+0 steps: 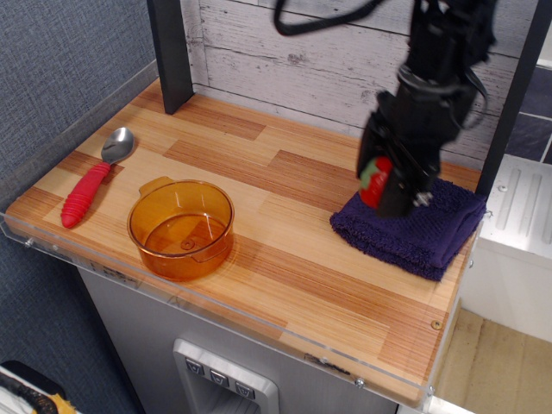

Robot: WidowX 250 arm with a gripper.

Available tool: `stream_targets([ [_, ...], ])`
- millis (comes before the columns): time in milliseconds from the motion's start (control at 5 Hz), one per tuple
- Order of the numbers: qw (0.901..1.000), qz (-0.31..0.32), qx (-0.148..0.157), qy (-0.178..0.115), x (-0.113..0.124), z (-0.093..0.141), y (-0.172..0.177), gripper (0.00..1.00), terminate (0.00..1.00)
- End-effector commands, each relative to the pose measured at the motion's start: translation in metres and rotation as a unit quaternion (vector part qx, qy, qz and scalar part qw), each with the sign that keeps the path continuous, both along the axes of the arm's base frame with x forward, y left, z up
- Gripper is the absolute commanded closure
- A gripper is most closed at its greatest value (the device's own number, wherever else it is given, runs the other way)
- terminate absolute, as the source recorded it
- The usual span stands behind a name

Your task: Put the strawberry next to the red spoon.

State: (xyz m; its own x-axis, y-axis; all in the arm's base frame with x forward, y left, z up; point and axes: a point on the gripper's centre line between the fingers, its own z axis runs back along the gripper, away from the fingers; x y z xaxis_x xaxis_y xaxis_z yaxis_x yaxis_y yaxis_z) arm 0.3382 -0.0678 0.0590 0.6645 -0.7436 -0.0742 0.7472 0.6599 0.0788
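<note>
The strawberry [374,181], glossy red with a green cap, is held between the black fingers of my gripper [379,183], lifted above the left part of the dark blue cloth [414,228]. The gripper is shut on it. The red spoon [90,179], with a silver bowl and ribbed red handle, lies at the far left of the wooden tabletop [285,224], far from the gripper.
An orange translucent bowl [181,228] stands between the spoon and the cloth, near the front edge. A dark post [170,53] stands at the back left. A white plank wall runs along the back.
</note>
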Motion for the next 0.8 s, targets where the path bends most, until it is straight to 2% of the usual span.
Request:
stream_targets([
  [0,0.992,0.119,0.019,-0.038,-0.041,0.035,0.065,1.0,0.0],
  [200,0.9838,0.169,0.014,-0.06,-0.051,0.039,0.093,1.0,0.0],
  [400,0.9787,0.195,0.002,-0.065,-0.039,0.03,0.119,1.0,0.0],
  [600,0.9753,0.196,0.03,-0.097,-0.034,0.018,0.145,1.0,0.0],
])
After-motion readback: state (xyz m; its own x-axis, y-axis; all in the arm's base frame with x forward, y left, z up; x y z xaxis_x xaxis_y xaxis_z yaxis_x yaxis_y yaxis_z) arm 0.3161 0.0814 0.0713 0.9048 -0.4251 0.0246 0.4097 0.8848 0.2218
